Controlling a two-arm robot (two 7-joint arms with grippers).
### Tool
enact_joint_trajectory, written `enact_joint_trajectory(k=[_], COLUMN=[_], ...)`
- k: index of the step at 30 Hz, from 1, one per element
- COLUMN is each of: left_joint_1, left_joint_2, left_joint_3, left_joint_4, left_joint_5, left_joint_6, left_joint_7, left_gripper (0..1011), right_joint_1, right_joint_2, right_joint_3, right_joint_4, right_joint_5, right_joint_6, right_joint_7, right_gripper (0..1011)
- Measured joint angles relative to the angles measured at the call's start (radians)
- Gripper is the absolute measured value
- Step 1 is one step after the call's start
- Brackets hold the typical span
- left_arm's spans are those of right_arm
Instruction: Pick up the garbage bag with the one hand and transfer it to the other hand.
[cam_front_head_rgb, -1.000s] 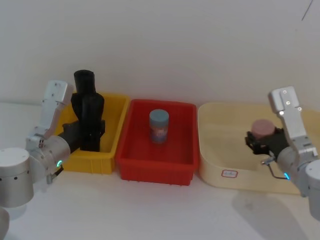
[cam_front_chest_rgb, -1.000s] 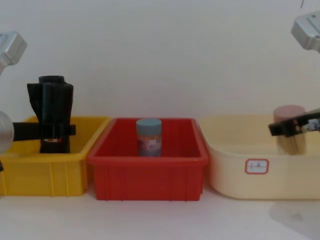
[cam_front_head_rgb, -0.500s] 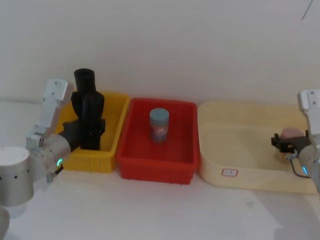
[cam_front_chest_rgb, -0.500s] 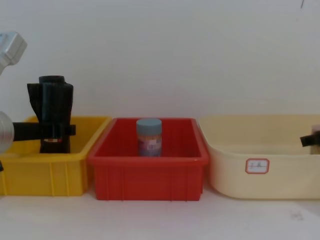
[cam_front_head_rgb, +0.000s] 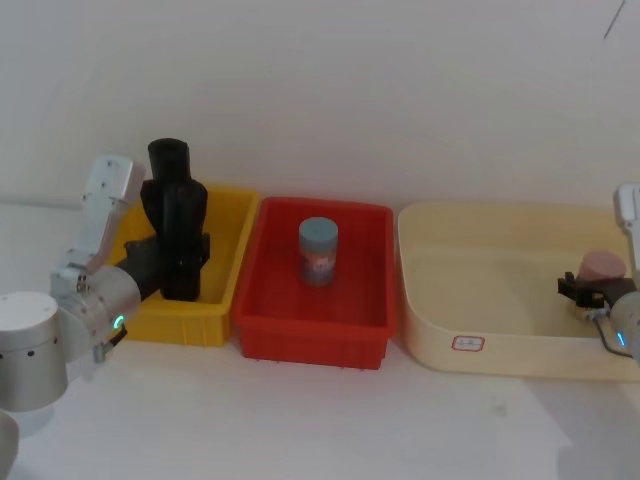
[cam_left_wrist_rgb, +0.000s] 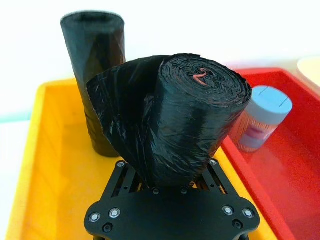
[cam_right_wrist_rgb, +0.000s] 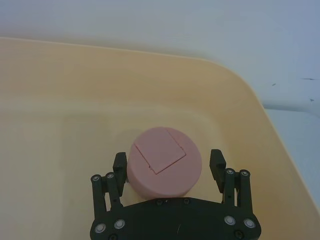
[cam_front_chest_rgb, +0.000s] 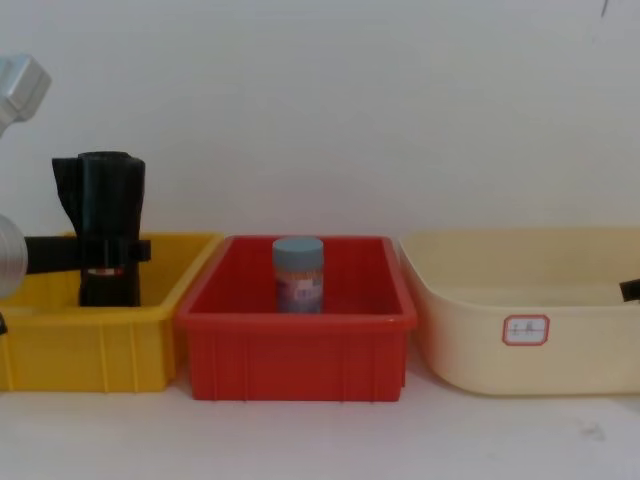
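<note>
My left gripper (cam_front_head_rgb: 183, 262), left of frame, is clamping the garbage bag (cam_front_head_rgb: 182, 215) at mid-length and lifting it slightly within the yellow bin (cam_front_head_rgb: 238, 250). My right gripper (cam_front_head_rgb: 585, 292) is retreating to the right edge by a pink-capped pot (cam_front_head_rgb: 603, 264). Its fingers are open around the pot.

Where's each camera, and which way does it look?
Head: high, looking down into the red bin; left gripper, right gripper show.
Chest: low, facing its side; left gripper shows.
Left wrist: behind the left gripper, facing the garbage bag it holds.
Right wrist: behind the right gripper, above a pink lid.
Head and chest share the jar.
</note>
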Motion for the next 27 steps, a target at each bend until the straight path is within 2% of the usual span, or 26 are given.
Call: enact_joint_trajectory(k=[12, 20, 27], left_joint_1=[0.006, 0.008, 0.002], left_joint_2=[-0.010, -0.017, -0.020], left_joint_3=[-0.021, -0.036, -0.046], left_joint_4=[-0.066, -0.129, -0.192], left_joint_5=[0.016, 0.025, 0.021], left_joint_6=[-0.059, -0.101, -0.136], left_joint_7=[0.020, 0.025, 0.011], left_gripper=[410, 410, 410], right_joint_1=[0.004, -0.038, -0.103], right_joint_2=[-0.002, 0.002, 0.009], right_joint_3=[0.009, 0.020, 0.040], right_joint_4=[0.013, -0.048, -0.138], right_joint_5=[0.001, 0.000, 0.001], right_joint_6=[-0.009, -0.045, -0.107], right_joint_7=[-0.005, -0.009, -0.012], right_gripper=[1000, 1000, 1000])
